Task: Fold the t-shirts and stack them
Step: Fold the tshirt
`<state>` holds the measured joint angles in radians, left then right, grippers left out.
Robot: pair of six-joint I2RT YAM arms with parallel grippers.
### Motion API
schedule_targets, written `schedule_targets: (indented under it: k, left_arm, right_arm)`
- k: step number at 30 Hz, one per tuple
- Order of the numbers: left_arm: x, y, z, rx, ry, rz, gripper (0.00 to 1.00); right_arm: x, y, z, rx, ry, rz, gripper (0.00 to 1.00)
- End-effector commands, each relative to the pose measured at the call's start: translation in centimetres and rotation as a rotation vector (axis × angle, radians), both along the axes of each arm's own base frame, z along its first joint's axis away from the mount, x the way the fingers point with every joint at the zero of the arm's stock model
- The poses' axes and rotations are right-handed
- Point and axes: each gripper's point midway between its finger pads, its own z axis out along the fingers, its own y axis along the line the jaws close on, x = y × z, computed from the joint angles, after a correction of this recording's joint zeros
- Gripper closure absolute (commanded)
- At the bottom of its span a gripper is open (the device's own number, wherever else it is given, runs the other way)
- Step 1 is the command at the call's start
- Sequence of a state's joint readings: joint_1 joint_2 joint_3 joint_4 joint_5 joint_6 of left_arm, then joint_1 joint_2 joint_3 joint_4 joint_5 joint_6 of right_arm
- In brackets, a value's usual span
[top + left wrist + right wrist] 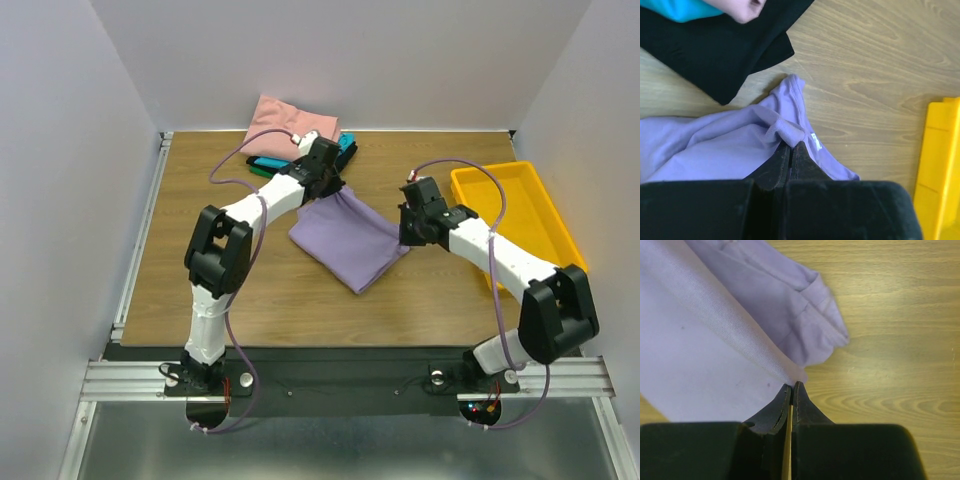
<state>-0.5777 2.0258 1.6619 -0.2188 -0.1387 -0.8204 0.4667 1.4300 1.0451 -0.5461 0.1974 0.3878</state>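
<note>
The light purple t-shirt (350, 238) lies partly folded in the middle of the table, its far edge lifted. My left gripper (335, 188) is shut on its far left corner, seen pinched in the left wrist view (791, 144) beside a small white tag (814, 140). My right gripper (405, 236) is shut on the shirt's right corner (793, 383). A stack of folded shirts sits at the back: salmon-pink (285, 124) on top, teal (345, 150), black (725, 50) and green (258, 168) beneath.
A yellow plastic tray (545, 215) stands at the right edge of the table; its rim shows in the left wrist view (940, 170). Bare wood tabletop (220, 280) lies in front of and left of the purple shirt.
</note>
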Motion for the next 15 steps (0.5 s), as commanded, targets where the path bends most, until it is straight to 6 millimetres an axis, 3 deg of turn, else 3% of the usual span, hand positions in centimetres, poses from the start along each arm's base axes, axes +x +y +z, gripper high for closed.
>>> schedule_targets:
  k: [1,4,5,6,7,8,9,10,11,12,14,15]
  left_arm:
    - [2.3,-1.0,1.7,0.021,-0.077,0.009,1.0]
    - [3.3,-1.4,0.6,0.044,-0.068,0.019,0.98]
    - [3.5,-1.4,0.5,0.046,-0.069,0.019,0.89]
    - [3.7,-1.6,-0.5,0.056,-0.056,0.011,0.78]
    - [3.8,-1.8,-0.4,0.062,-0.058,-0.003,0.67]
    - [3.9,-2.4,0.2,0.051,-0.062,-0.02,0.41]
    - [3.9,-2.6,0.3,0.055,-0.063,-0.028,0.3]
    - [3.8,-2.9,0.8,0.059,-0.076,-0.047,0.22]
    - [3.5,-3.2,2.0,0.057,-0.097,-0.057,0.02]
    - [3.3,-3.5,2.5,0.059,-0.108,-0.065,0.02]
    - [2.7,-3.7,3.6,0.072,-0.129,-0.092,0.01]
    - [2.0,-4.0,4.9,0.066,-0.149,-0.108,0.02]
  right_arm:
    - [3.0,-0.6,0.4,0.029,-0.039,-0.015,1.0]
    - [4.3,-2.2,-0.6,-0.006,-0.033,-0.078,1.0]
    - [4.6,-2.6,-0.9,-0.02,-0.033,-0.093,0.98]
    - [5.2,-3.4,-1.1,-0.045,-0.036,-0.13,0.75]
    - [5.5,-3.8,-1.3,-0.055,-0.035,-0.151,0.6]
    - [5.8,-4.1,-1.2,-0.067,-0.039,-0.158,0.45]
    - [6.4,-4.2,-0.9,-0.073,-0.051,-0.166,0.2]
    - [6.6,-4.1,-0.6,-0.078,-0.059,-0.154,0.15]
    - [6.8,-4.0,-0.3,-0.08,-0.066,-0.146,0.15]
    - [7.0,-4.1,-0.2,-0.083,-0.07,-0.146,0.09]
    - [7.0,-3.9,0.8,-0.069,-0.09,-0.135,0.09]
    - [6.8,-3.4,1.1,-0.04,-0.092,-0.119,0.0]
